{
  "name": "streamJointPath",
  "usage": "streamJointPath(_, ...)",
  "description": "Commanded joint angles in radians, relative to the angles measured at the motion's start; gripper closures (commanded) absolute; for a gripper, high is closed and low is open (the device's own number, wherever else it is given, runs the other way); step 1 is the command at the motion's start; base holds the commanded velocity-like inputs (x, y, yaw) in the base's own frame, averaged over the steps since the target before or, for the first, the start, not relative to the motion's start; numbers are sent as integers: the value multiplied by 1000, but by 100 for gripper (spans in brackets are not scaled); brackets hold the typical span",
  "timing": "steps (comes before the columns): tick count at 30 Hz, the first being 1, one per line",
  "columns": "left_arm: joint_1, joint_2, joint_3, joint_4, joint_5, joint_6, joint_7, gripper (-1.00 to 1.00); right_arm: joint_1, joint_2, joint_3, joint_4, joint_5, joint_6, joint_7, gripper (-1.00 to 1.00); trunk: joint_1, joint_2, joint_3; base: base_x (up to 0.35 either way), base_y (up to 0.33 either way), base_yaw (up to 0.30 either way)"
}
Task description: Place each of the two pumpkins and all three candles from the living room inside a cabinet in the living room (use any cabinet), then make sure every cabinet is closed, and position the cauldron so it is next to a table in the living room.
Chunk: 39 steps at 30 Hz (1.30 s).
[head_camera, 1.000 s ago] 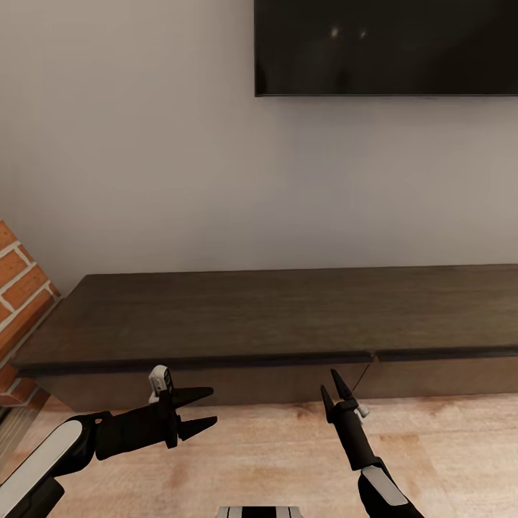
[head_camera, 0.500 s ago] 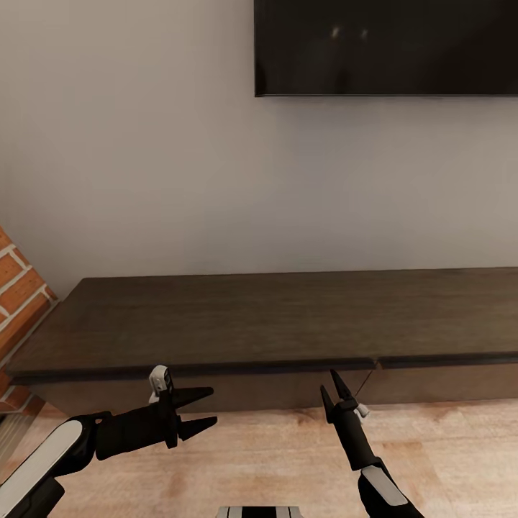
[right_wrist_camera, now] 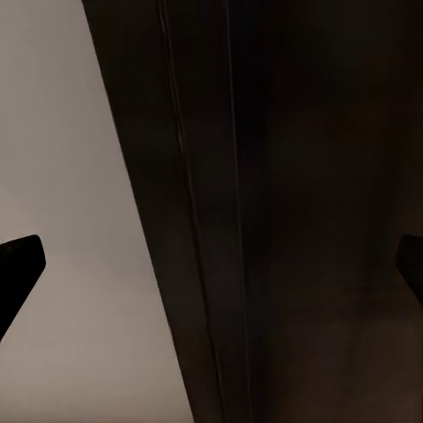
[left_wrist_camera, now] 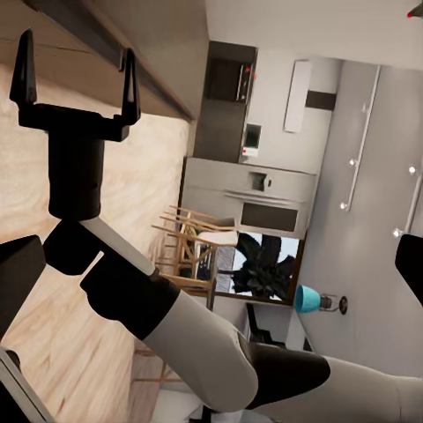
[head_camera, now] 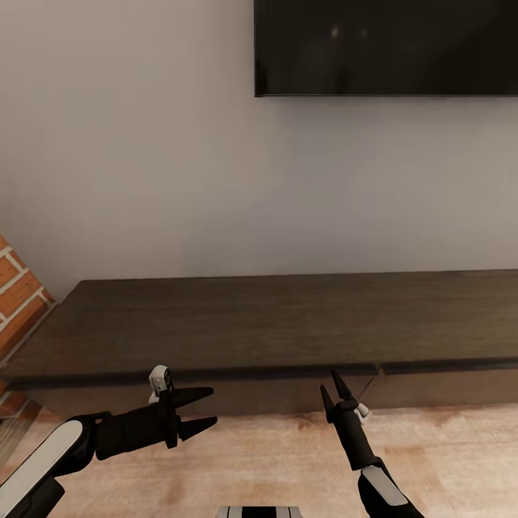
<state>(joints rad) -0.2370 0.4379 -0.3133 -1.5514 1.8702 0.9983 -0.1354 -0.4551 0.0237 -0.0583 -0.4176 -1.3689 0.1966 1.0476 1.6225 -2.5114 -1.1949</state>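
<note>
While both jaws hang spread and empty low in the head view, left gripper (head_camera: 203, 411) lower left, right gripper (head_camera: 332, 392) lower centre-right, the long low dark-brown wood cabinet (head_camera: 273, 324) spans mid-frame just beyond them, drawers shut, untouched.

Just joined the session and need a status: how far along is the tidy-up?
Done: the cabinet looks closed, its drawer fronts flush. In hand: nothing; the left gripper and the right gripper are open and empty before it. Left: pumpkins, candles and cauldron can't be confirmed.
</note>
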Motion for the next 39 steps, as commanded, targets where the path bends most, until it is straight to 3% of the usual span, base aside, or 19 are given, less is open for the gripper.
streamJointPath(1,-1,1,-1,1,-8,0,-10,-100,0,1,-5,0,-3,10,4,-100,0,0,-1,57,0,0)
streamJointPath(34,-1,1,-1,1,-8,0,-10,-100,0,1,-5,0,-3,10,6,-100,0,0,-1,24,-15,0)
streamJointPath(35,-1,1,-1,1,-8,0,-10,-100,0,1,-5,0,-3,10,6,100,0,0,-1,0,0,0)
streamJointPath(39,-1,0,-2,1,-8,0,-10,-100,0,1,-5,1,-4,13,6,100,0,0,-1,0,0,0)
